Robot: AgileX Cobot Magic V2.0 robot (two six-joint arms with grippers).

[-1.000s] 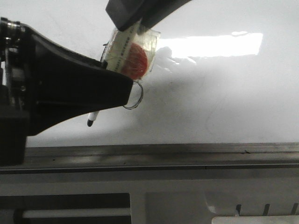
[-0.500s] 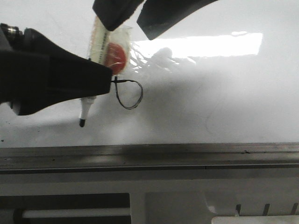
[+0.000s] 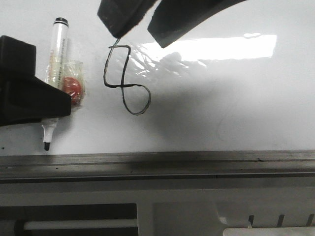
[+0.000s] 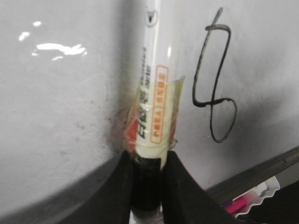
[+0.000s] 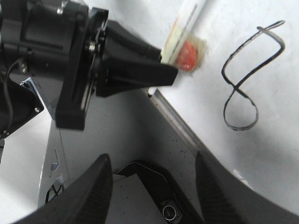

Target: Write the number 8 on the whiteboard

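While L end effector (image 4: 147,175) grips 1 marker (image 3: 55,64) | R end effector (image 5: 152,179) open | 1 number 8 (image 3: 123,78) on whiteboard (image 3: 236,108)

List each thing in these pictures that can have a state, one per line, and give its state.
number 8: drawn, both loops closed, small tail on top.
whiteboard: marked with the figure, glare and faint smudges.
marker: uncapped, tip off to the side of the figure, clamped.
left gripper: shut on the marker.
right gripper: open, holding nothing.
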